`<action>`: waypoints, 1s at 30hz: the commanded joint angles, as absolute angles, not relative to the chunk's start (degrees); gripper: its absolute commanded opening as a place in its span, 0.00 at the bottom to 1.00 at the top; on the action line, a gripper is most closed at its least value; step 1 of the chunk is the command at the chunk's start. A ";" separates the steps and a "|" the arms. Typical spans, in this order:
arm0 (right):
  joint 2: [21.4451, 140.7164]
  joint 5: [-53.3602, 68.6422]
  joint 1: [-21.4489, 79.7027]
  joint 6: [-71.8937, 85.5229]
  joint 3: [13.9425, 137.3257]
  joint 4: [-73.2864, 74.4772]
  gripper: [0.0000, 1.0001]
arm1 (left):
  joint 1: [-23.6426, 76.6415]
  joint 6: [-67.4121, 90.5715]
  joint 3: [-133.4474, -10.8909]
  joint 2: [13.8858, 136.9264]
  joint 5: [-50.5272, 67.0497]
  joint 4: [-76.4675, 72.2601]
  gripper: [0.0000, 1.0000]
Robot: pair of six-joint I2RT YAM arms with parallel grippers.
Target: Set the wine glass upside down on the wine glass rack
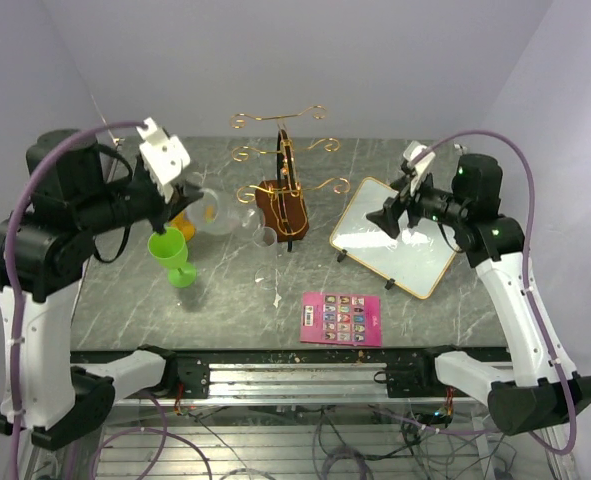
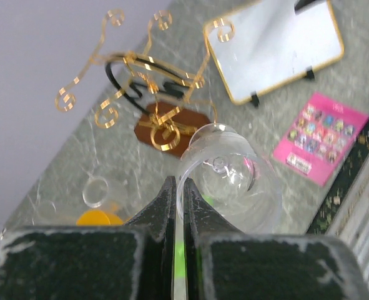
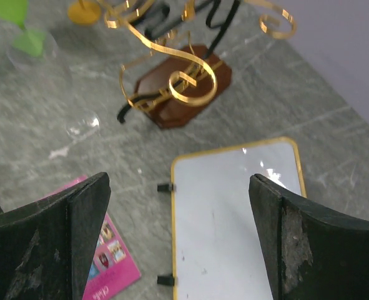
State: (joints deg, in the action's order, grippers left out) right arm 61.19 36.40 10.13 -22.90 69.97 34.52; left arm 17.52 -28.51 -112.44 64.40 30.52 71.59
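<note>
Left wrist view shows my left gripper (image 2: 181,194) clenched on the rim of the glass (image 2: 231,184), its stem pointing ahead toward the rack (image 2: 167,120) just beyond, while my right gripper (image 1: 393,222) gapes, farther off.

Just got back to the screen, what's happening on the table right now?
The left gripper is shut on the rim of the clear wine glass, holding it tilted on its side close beside the wine glass rack. The glass is not hung on any arm yet. The right gripper is open and empty above the whiteboard. A green glass stands near the left arm, untouched.
</note>
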 commanded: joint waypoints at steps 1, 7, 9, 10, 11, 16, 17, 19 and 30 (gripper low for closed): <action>64.36 41.33 11.05 -14.65 77.17 30.74 0.93 | 17.40 -15.00 -118.36 69.85 34.38 57.47 0.07; 72.37 42.29 13.56 -0.50 87.47 25.31 0.91 | 17.40 -3.49 -120.76 74.84 39.86 38.52 0.07; 74.34 42.53 13.63 4.68 90.02 24.16 0.90 | 17.38 0.68 -121.44 76.74 40.09 32.63 0.07; 75.14 42.89 13.65 6.59 91.16 23.60 0.89 | 17.36 1.95 -122.52 78.06 39.56 31.19 0.07; 75.90 43.41 13.77 9.19 92.26 22.92 0.88 | 17.40 3.17 -123.57 79.14 39.06 29.85 0.07; 79.69 43.85 14.45 16.89 95.18 19.67 0.82 | 17.39 6.68 -125.43 82.75 38.67 24.55 0.07; 80.36 43.97 14.62 18.03 95.64 19.06 0.82 | 17.36 7.23 -125.42 83.17 38.79 23.78 0.07; 81.52 44.05 15.39 18.92 97.04 18.58 0.81 | 17.40 7.68 -125.62 83.89 38.85 22.99 0.07; 87.74 39.82 18.22 20.14 105.24 18.98 0.68 | 18.25 6.94 -126.19 86.74 38.88 21.62 0.07</action>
State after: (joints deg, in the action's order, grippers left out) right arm 86.24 41.65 18.04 18.00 102.13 20.36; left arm 17.50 6.48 -124.03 86.70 37.47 26.52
